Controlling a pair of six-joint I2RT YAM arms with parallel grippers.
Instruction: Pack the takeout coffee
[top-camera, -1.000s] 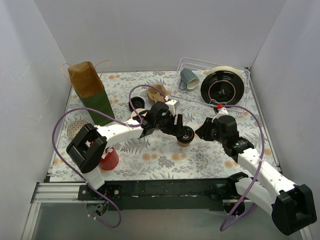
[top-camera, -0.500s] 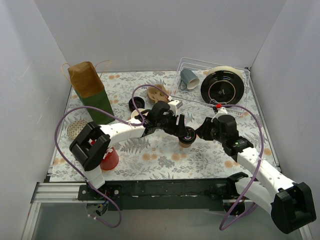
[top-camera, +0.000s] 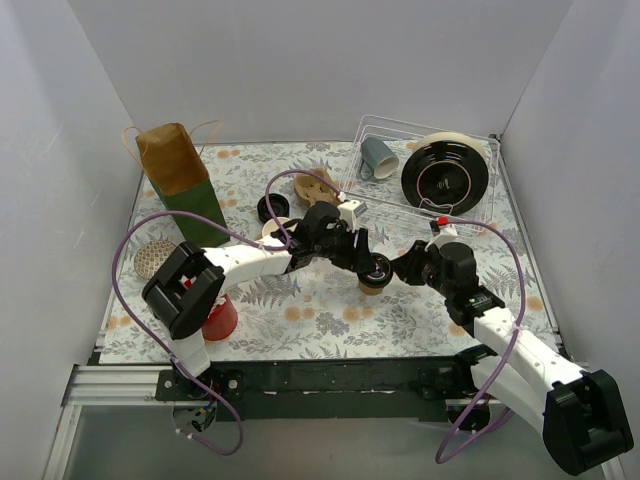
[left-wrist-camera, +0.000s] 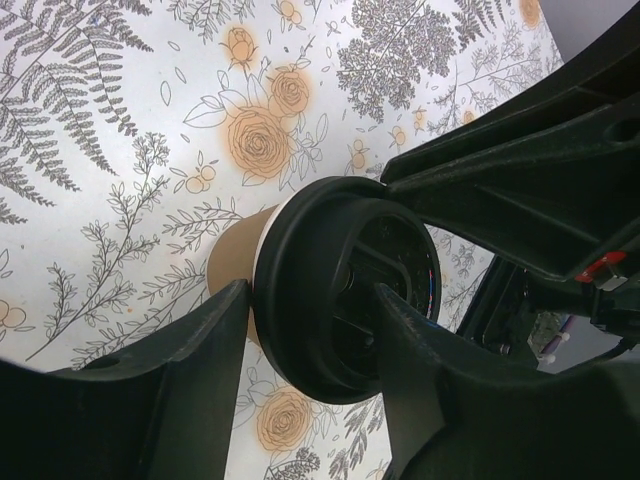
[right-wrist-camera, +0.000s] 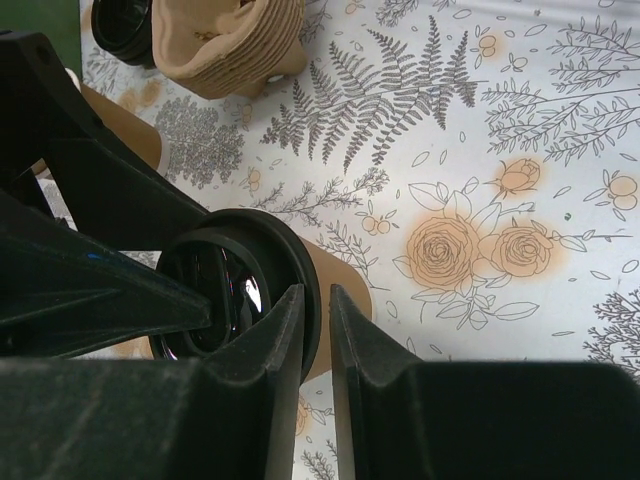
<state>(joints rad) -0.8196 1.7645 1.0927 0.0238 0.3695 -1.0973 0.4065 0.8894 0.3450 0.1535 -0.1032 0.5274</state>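
Kraft paper cup (top-camera: 371, 287) with black lid (left-wrist-camera: 330, 290) sits upright mid-table on fern-and-rose print tablecloth (top-camera: 310, 300), plain white walls (top-camera: 300, 70) on three sides. Left gripper (left-wrist-camera: 312, 300) straddles the lid's rim, half open, one finger outside it and one over the lid's top, not yet gripping it. Right gripper (right-wrist-camera: 315, 292) is at the cup's right side, fingers almost together with a thin slit, lid rim in line with it; can't tell if it's pinched.
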